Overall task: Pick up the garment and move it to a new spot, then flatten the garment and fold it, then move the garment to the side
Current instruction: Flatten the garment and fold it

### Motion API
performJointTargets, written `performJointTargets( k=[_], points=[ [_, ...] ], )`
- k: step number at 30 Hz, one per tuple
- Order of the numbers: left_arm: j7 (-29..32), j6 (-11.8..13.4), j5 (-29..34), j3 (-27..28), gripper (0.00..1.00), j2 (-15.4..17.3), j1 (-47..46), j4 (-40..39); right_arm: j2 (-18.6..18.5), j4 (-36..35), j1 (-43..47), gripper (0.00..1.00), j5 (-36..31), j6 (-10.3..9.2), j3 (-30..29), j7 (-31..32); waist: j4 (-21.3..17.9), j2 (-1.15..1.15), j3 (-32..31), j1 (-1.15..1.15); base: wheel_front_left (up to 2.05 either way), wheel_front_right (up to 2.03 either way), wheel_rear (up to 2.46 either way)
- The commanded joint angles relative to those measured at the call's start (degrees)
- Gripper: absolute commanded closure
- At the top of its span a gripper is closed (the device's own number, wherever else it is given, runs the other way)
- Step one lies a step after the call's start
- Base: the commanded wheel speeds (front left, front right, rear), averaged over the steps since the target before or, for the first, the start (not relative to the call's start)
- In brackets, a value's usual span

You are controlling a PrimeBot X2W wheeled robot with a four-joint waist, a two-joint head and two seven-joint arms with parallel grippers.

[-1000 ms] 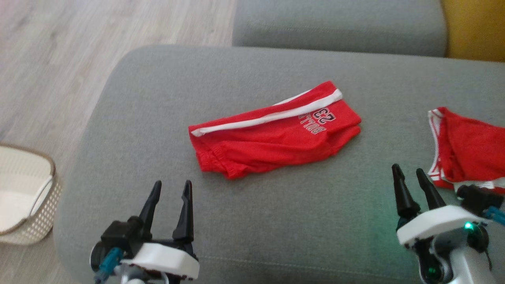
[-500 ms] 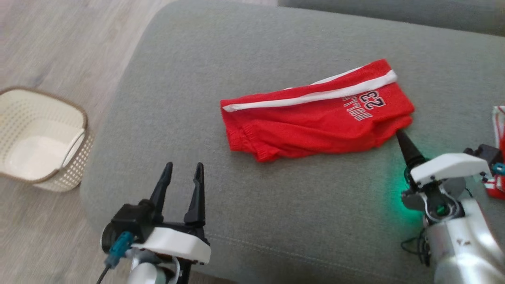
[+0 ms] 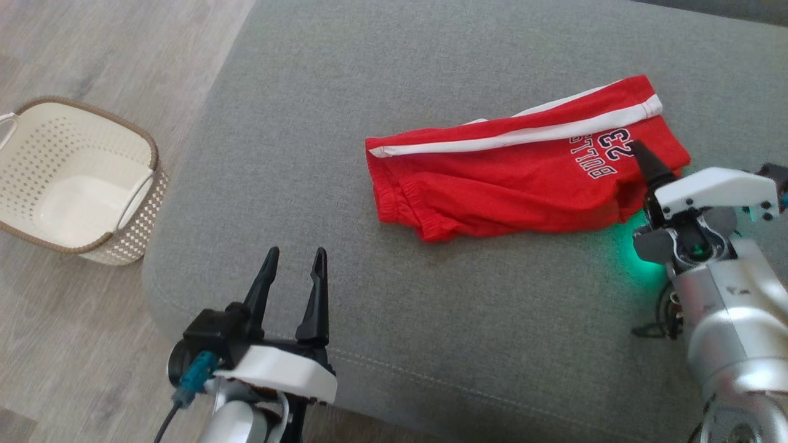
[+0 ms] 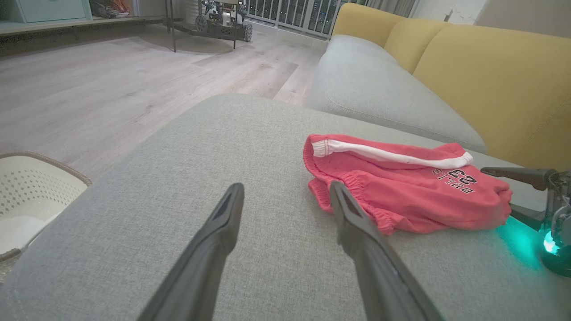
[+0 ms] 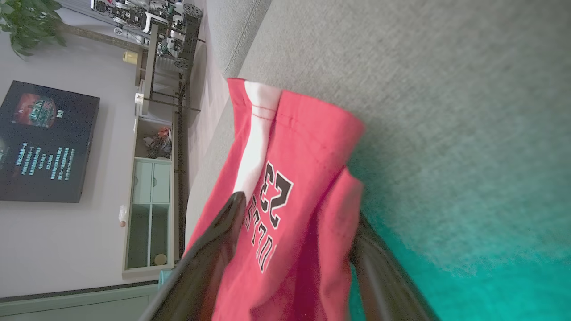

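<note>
1. The right gripper (image 5: 298, 211) has closed in on the shorts (image 3: 505, 184). A second ago it hung well short of them, and half a second ago one fingertip touched their right-hand corner. Now its jaws stand wide apart astride that leg end: one finger lies over the print, the other runs along the hem on the cushion side. Fabric lies between them but is not pinched.
2. The left gripper (image 3: 297, 258) keeps the pose it had, with jaws apart and nothing between them. It sits well apart from the shorts, on the robot's side of their waist end.
3. The shorts lie as before, with the same folds. The whole head view has swung, so their shift in that view is the camera's.
4. The shorts are a soft red knit, laid flat with leg on leg in a long slanted oblong.
   - A gathered, puckered waistband (image 3: 400, 203) closes the robot's-left end.
   - A white stripe (image 3: 523, 132) runs along the far edge.
   - Black lettering (image 3: 606, 154) with a white edge, "BULLS 23", sits near the right end.
5. Under the shorts is a grey sofa cushion (image 3: 431, 320) of coarse weave with a rounded corner and a stitched seam along its front. A green glow (image 3: 634, 261) tints the cloth just beside the shorts' right end.
6. Well apart from the waist end, on the pale wood-plank floor (image 3: 92, 49), stands a cream basket (image 3: 92, 112) — perforated walls, brown rim. Beyond the shorts rise smooth yellow back cushions (image 4: 490, 76).
</note>
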Motion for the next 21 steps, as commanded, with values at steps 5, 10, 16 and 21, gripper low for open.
performJointTargets(
  k=[5, 10, 16, 21],
  points=[
    [-0.45, 0.46, -0.79, 1.28, 0.00, 0.16, -2.93, -2.43, 1.86, 6.73, -4.01, 0.00, -3.75, 0.05, 2.21, -1.41, 0.32, 0.00, 0.61, 0.00, 0.00, 0.00, 0.00],
    [-0.45, 0.71, -1.15, 1.16, 0.00, 0.16, -3.24, -2.93, 1.74, 8.36, -5.60, 0.89, -6.40, 0.05, 2.31, -1.46, 0.44, 0.00, 0.77, 0.00, 0.00, 0.00, 0.00],
    [-0.45, 0.87, -1.65, 1.58, 0.00, 0.16, -3.34, -2.97, 1.77, 8.70, -6.50, 1.00, -8.57, 0.05, 1.10, -3.74, 0.30, 0.00, 0.50, 0.00, 0.00, 0.00, 0.00],
    [-0.45, 0.90, -1.79, 1.90, 0.00, 0.16, -3.00, -2.77, 2.04, 8.27, -6.48, 1.00, -8.34, 0.05, 1.14, -6.65, -0.59, 0.00, -0.52, 0.00, 0.00, 0.00, 0.00]
  ],
)
